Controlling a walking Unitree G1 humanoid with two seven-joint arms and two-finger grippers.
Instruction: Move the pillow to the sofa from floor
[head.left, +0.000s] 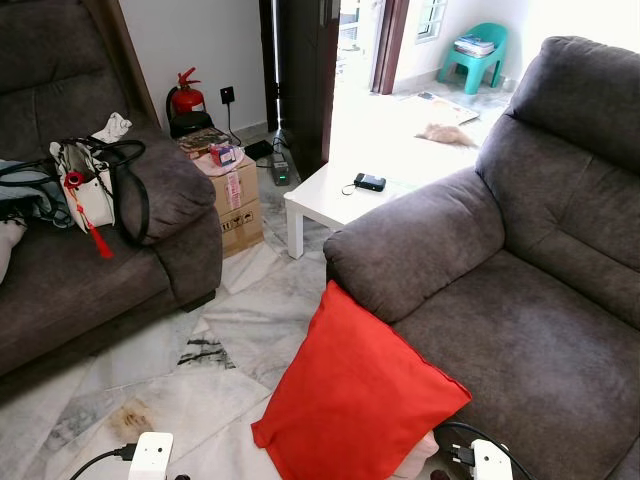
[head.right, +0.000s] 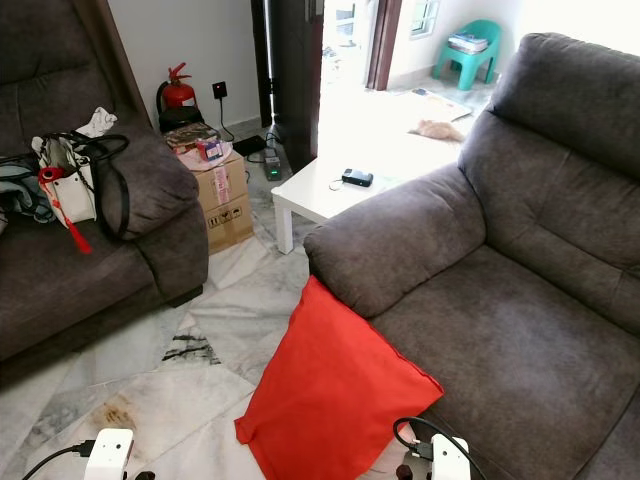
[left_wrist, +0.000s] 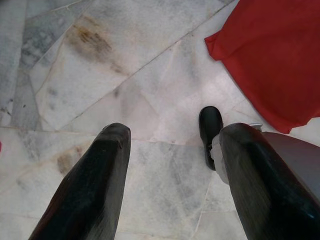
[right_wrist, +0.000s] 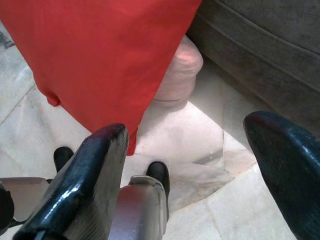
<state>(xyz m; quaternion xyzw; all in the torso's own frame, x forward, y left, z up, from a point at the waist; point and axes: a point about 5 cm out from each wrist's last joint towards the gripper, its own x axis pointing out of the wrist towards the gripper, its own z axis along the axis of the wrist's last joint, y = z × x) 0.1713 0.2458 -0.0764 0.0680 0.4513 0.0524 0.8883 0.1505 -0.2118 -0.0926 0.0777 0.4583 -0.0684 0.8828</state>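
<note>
A white low surface (head.left: 325, 195) stands on the marble floor (head.left: 240, 330) and carries a small black device (head.left: 369, 182). Just beside it sits a cardboard box (head.left: 238, 205) with small items on top. Behind the box, against the wall, is a red fire extinguisher (head.left: 186, 97). Far beyond the surface stands a teal stool (head.left: 478, 57).
</note>
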